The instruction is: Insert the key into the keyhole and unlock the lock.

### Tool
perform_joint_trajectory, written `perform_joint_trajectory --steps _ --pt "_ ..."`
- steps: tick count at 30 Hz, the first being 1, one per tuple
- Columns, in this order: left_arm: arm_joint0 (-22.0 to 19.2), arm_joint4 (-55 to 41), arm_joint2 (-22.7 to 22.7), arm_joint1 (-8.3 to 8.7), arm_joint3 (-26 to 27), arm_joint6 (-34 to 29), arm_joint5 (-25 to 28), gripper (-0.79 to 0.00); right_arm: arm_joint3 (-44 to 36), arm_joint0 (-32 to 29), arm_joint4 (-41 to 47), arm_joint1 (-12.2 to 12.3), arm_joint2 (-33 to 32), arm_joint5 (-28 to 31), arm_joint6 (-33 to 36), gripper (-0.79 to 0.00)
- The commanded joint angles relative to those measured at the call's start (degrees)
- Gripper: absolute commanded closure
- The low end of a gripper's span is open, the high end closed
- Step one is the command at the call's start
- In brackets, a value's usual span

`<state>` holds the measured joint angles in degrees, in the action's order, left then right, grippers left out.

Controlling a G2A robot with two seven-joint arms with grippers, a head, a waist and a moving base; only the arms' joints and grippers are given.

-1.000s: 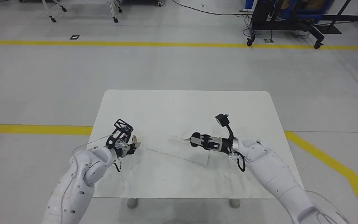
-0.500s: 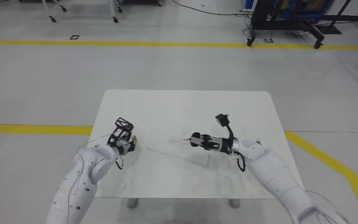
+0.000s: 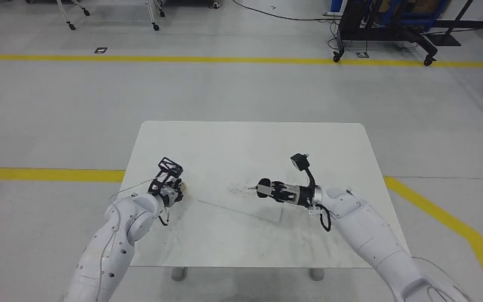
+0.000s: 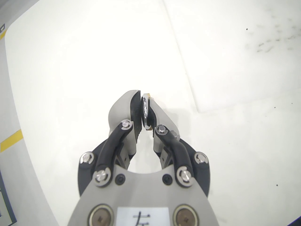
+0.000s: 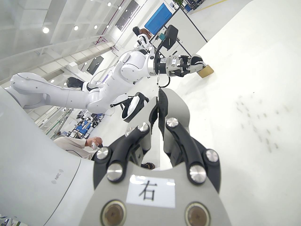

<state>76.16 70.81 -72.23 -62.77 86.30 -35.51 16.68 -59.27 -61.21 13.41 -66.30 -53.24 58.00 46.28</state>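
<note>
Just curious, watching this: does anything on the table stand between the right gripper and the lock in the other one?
Nothing visible. Only bare table lies between the right gripper and the lock, held by the left gripper.

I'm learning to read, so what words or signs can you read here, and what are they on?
"左": label on the left gripper.
"右": label on the right gripper.
"NFC": white arm shell.
Floor sign: too small to read.

The lock (image 5: 206,71) sits on the left part of the table (image 3: 249,140), in the left gripper (image 4: 143,101), and the right gripper (image 3: 258,189) is near the middle, well apart to its right.
</note>
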Motion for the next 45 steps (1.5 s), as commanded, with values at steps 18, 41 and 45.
perform_joint_trajectory --steps 18,41,45 --pt "3.6 -29.7 -3.7 -1.47 -0.2 18.7 4.3 0.000 0.0 0.0 0.0 0.0 0.0 0.0 0.0 0.000" --pt "-12.9 -84.8 5.8 -6.23 -18.1 -7.8 -11.8 0.000 -1.7 -2.6 -5.8 -2.0 0.8 -7.3 -19.1 0.000" --pt "-15.0 -100.0 5.4 -7.42 -24.4 -12.5 -17.2 0.000 -3.1 -3.2 -4.4 -2.4 0.3 -10.6 -23.4 0.000"
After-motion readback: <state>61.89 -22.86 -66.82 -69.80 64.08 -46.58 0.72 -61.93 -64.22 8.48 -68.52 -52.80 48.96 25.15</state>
